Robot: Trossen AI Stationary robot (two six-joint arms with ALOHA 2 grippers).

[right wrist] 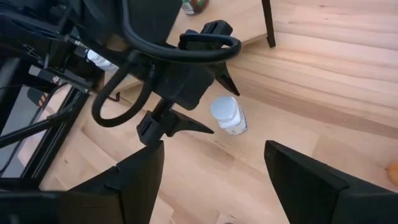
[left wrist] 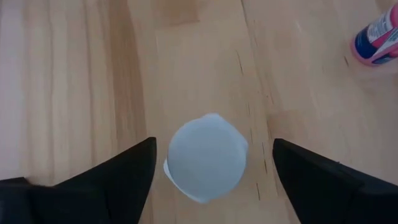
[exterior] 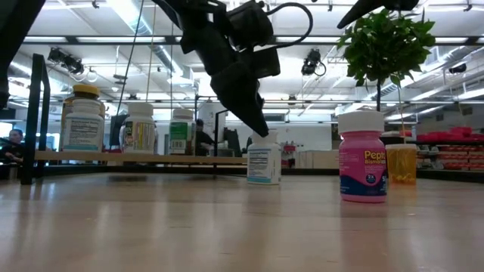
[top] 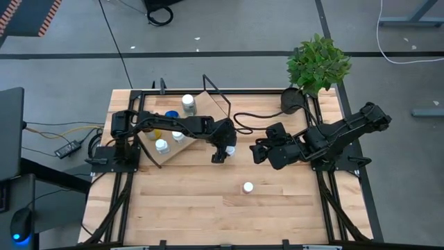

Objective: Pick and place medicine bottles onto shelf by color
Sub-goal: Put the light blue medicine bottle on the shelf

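A white-capped white bottle [top: 230, 150] [exterior: 264, 162] stands upright on the tabletop just right of the shelf [top: 205, 111]. My left gripper [top: 223, 151] [left wrist: 214, 142] hovers over it, open, with one finger on each side of the cap [left wrist: 206, 157] and a gap to both. Several more bottles stand on the shelf [exterior: 151, 157], among them a yellow-capped one [exterior: 82, 117]. A pink bottle [top: 248, 187] [exterior: 363, 159] stands alone nearer the table's near edge. My right gripper [top: 258, 151] [right wrist: 214, 149] waits open to the right of the white bottle [right wrist: 229, 115].
A potted plant [top: 318, 62] stands at the table's far right corner. An orange bottle [exterior: 401, 162] stands behind the pink one in the low view. Bare wood lies across the near half of the table around the pink bottle. The two grippers are close together at mid-table.
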